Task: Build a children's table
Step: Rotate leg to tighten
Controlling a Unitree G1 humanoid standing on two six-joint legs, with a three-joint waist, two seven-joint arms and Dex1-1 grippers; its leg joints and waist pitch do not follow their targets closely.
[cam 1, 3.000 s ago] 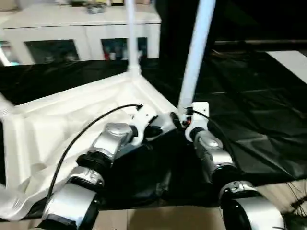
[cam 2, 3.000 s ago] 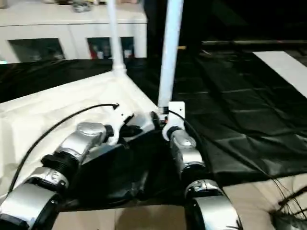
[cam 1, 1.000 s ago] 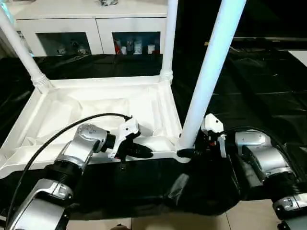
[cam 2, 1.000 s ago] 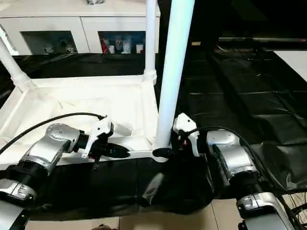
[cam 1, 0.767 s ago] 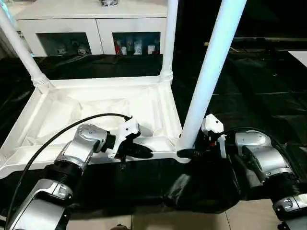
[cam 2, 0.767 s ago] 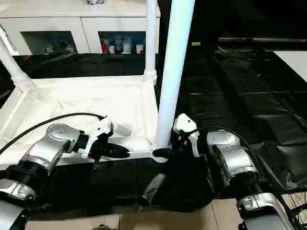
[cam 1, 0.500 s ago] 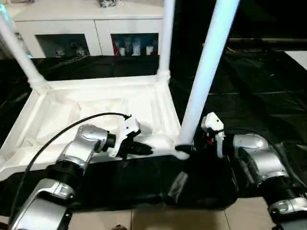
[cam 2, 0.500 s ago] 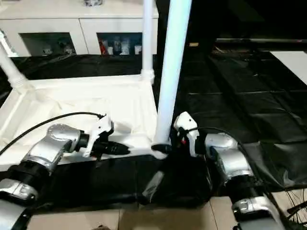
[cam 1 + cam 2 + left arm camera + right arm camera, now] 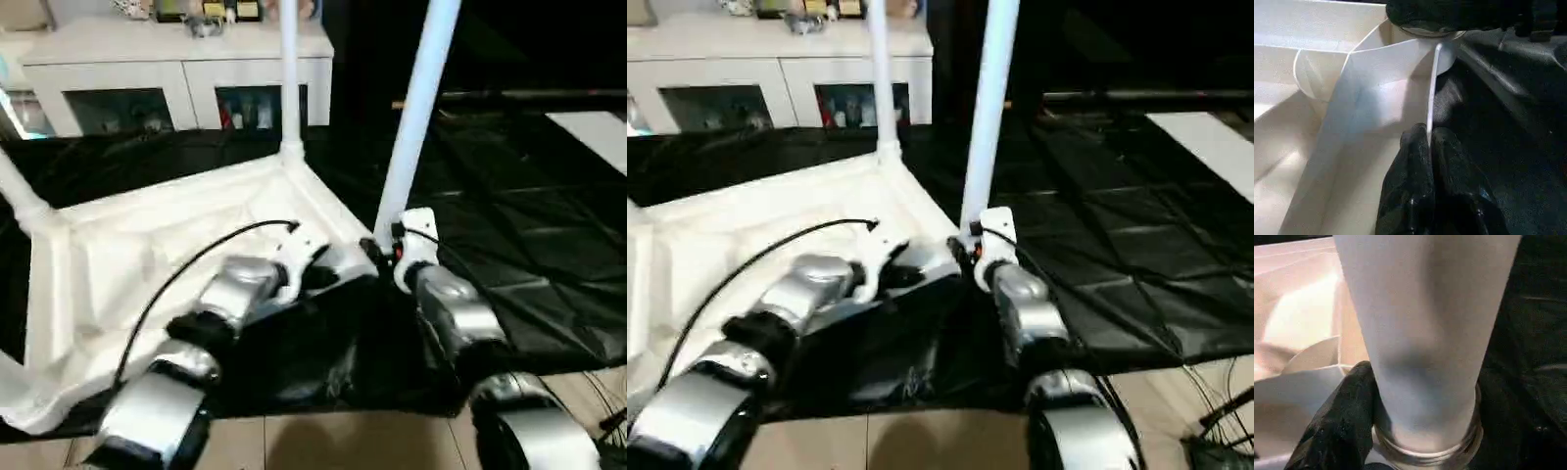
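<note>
The left end effector [image 9: 1428,147] pinches the thin rim of the table [image 9: 147,245], which lies upside down on the black tabletop [image 9: 529,235]. The right end effector [image 9: 1415,440] clasps the base of the near leg [image 9: 416,108], upright in its corner socket.

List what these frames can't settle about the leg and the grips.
- Near leg: top cut off by the head views' upper edge.
- Its seating in the corner socket: hidden in the right wrist view by the leg itself and a black finger.
- Right gripper: second finger behind the leg, closure unclear.
- Tabletop: near edge partly hidden by the silver forearms.
</note>
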